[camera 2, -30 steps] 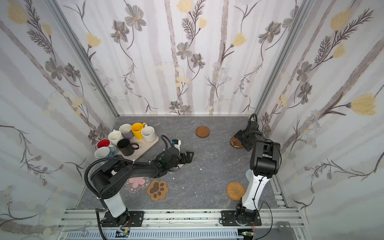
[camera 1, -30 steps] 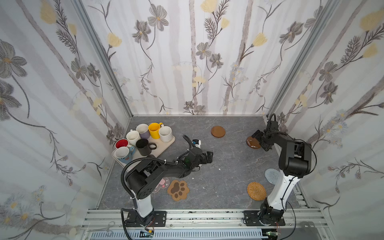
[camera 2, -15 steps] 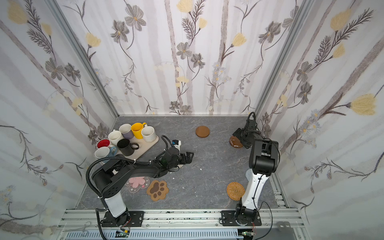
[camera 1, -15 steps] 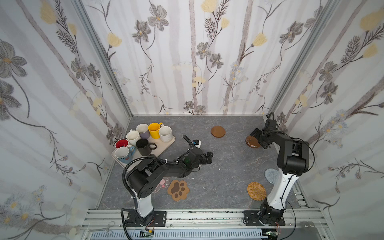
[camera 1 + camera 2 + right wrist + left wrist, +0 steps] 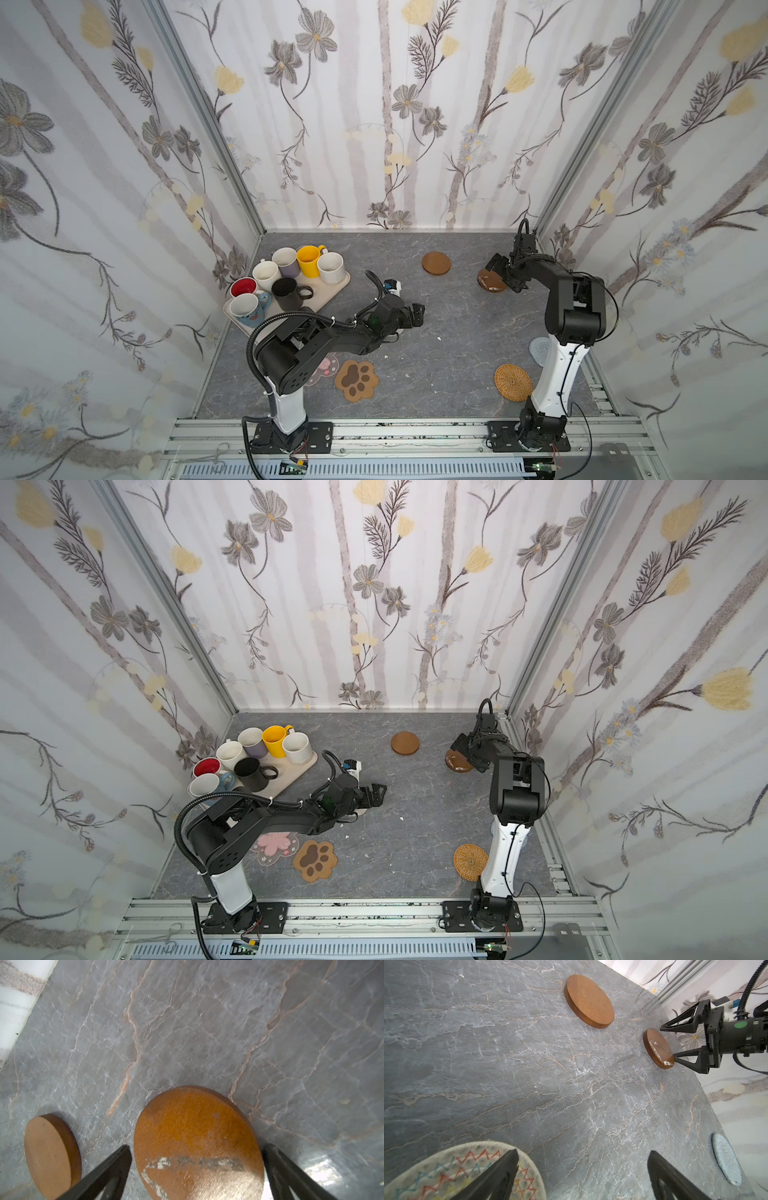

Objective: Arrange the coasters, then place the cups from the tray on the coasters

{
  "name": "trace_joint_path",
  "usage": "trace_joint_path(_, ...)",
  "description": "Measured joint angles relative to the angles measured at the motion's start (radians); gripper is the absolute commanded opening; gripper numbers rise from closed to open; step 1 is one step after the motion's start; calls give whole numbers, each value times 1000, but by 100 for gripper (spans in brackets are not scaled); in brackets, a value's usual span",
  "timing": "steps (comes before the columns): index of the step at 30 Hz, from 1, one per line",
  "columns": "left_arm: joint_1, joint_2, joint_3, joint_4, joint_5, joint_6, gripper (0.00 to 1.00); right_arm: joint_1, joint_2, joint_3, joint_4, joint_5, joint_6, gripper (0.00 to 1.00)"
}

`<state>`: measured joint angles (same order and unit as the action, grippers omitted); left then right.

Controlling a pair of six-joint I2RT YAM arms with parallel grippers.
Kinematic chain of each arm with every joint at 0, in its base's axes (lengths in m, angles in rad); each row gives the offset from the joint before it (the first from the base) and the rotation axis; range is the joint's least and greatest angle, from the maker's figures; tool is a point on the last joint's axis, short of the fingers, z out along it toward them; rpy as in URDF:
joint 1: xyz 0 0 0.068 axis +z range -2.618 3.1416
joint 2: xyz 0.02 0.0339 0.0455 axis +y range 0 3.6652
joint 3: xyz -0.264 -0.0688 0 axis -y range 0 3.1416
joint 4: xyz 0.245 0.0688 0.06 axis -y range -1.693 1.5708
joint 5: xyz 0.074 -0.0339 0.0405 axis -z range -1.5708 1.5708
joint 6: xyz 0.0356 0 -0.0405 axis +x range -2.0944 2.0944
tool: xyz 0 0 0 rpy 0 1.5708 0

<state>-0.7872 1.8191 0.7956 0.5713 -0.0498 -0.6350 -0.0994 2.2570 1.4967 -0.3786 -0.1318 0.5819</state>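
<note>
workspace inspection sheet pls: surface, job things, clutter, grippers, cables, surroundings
surface: grey marbled tabletop.
job's things: seven cups, all on the tray; on the tabletop lie the plain wooden disc, scuffed wooden disc, grey round mat, rattan mat, paw mat, pink-flower mat and woven coaster.
clutter: a few white crumbs.
grippers: left gripper open above the woven coaster; right gripper open, astride the scuffed wooden disc.
cables: black hose along the left arm; another hose at the right wrist.
surroundings: floral walls on three sides; metal rail in front.
</note>
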Motion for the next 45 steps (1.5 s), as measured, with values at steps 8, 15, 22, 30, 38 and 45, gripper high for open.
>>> trace_joint_path(8, 1, 0, 0, 0, 1, 0, 100, 5, -38, -40, -34, -39, -15, 100)
trace_joint_path(15, 2, 0, 0, 0, 2, 0, 100, 15, -45, -77, 13, -76, -21, 100)
trace_joint_path(22, 5, 5, 0, 1, 2, 0, 100, 27, -7, -19, 23, -89, -14, 100)
trace_joint_path(30, 15, 18, 0, 0, 5, -2, 100, 81, 14, 38, -21, -111, 4, 100)
trace_joint_path(38, 17, 19, -3, 2, 10, -4, 100, 113, 17, 54, -29, -124, 20, 100)
trace_joint_path(45, 18, 19, -15, 8, 10, -4, 100, 144, 46, 101, -31, -131, 47, 100)
